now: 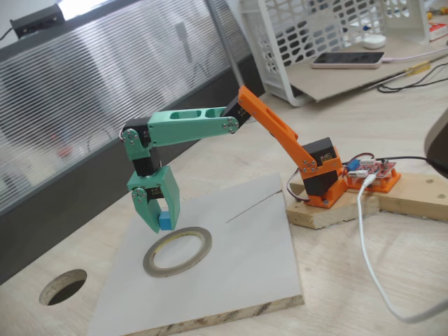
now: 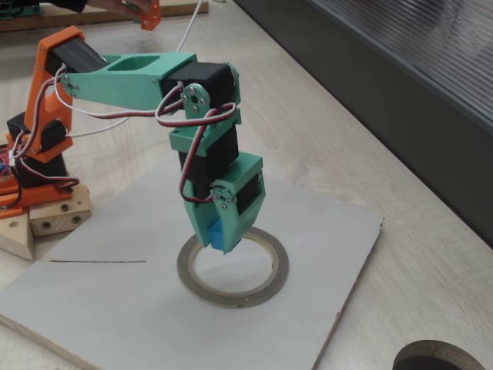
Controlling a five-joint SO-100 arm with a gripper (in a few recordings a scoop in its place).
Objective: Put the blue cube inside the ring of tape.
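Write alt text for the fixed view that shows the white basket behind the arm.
A green and orange robot arm holds a small blue cube in its green gripper, just above the far rim of a flat grey ring of tape lying on a pale board. A white basket and a phone sit behind on the wooden table.

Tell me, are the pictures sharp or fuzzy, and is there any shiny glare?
In a fixed view, the tiny sky-blue cube in the green gripper looks sharp, and bright glare whitens the ribbed wall panel behind. In another fixed view, the flat grey ring of tape is clear, with a soft shadow inside it on the pale grey board; light is even, no strong glare.
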